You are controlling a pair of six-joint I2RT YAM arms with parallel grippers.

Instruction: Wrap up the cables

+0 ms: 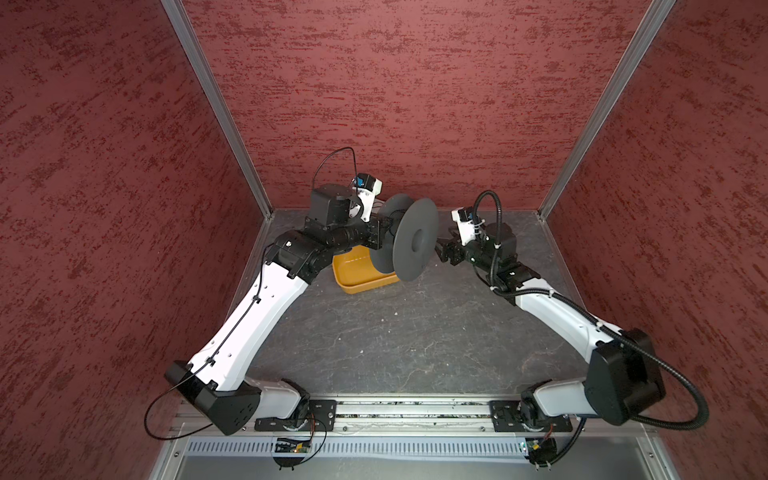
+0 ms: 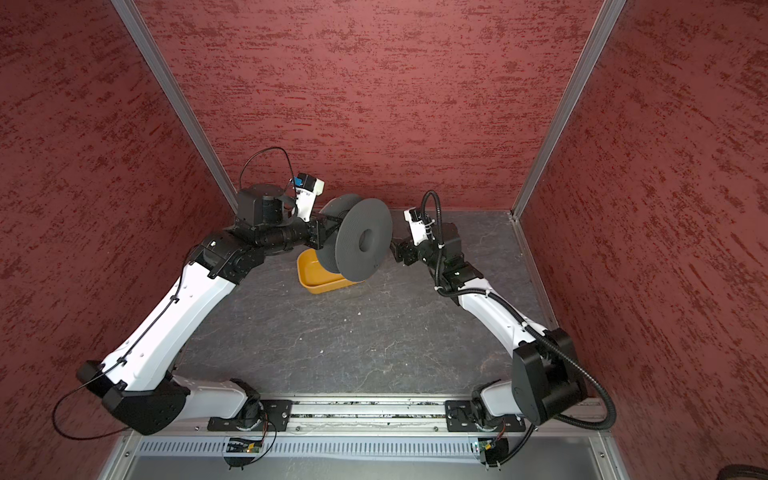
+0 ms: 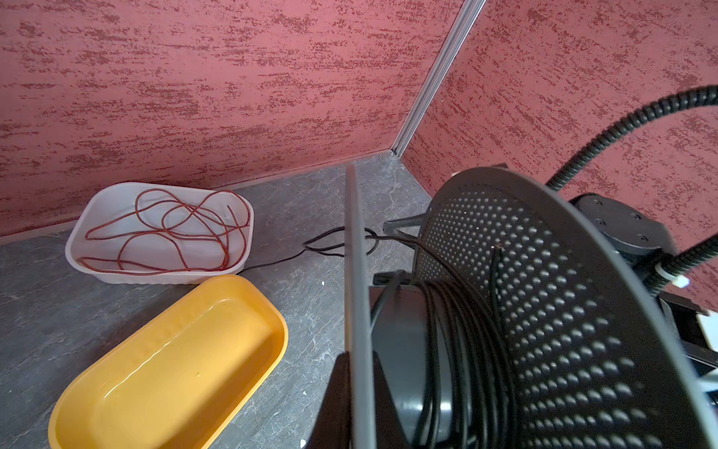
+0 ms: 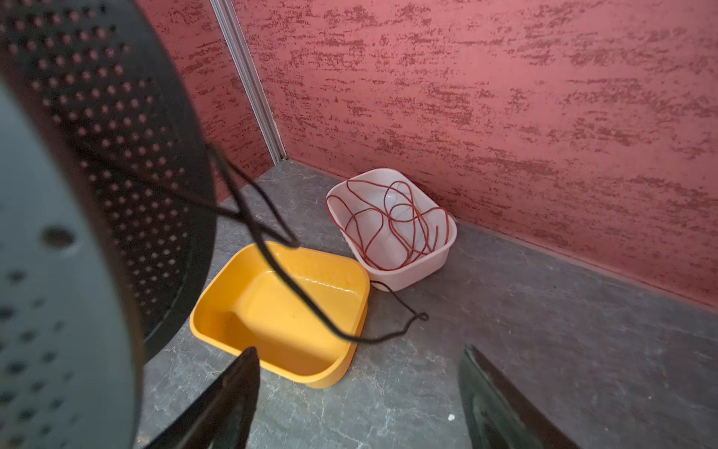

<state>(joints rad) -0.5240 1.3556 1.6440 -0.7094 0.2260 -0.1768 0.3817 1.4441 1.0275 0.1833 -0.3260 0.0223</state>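
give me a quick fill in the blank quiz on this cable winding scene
1. The left gripper holds a spool wound with ___ wire.
2. The white tray holds a ___ cable.
3. The yellow tray is ___.
4. The right gripper is ___.
Missing words: black, red, empty, open.
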